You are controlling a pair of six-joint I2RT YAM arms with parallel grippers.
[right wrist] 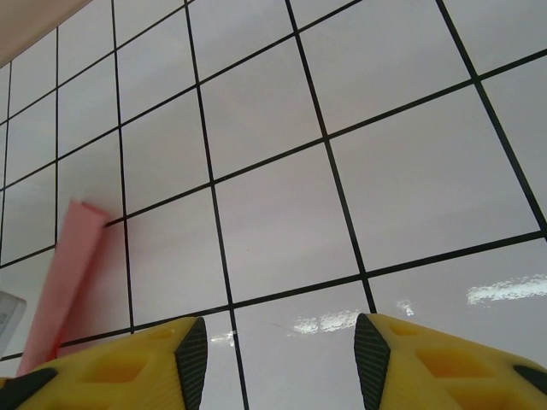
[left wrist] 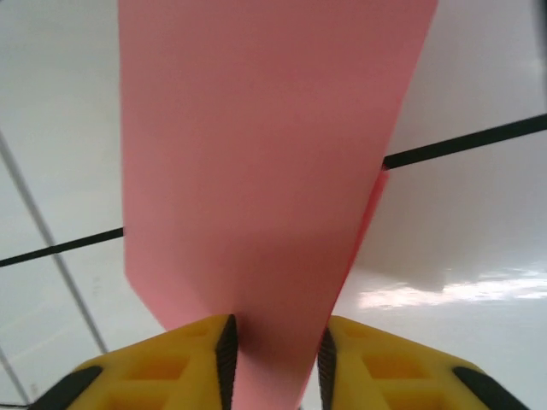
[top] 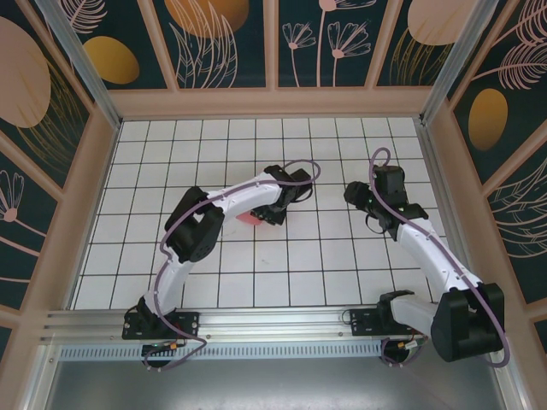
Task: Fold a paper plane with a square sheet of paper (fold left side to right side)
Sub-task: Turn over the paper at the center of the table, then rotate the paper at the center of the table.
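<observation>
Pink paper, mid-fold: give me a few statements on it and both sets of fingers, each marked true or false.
1. The pink paper runs between the left fingers. True.
2. The right fingers are closed on the paper. False: they stand apart over bare white tiles, and the paper lies off to one side, untouched.
3. The paper lies as a full flat square. False: the right wrist view shows a narrow folded strip.
4. From above, the left arm hides most of the paper. True: a small pink patch peeks out beside its wrist.
</observation>
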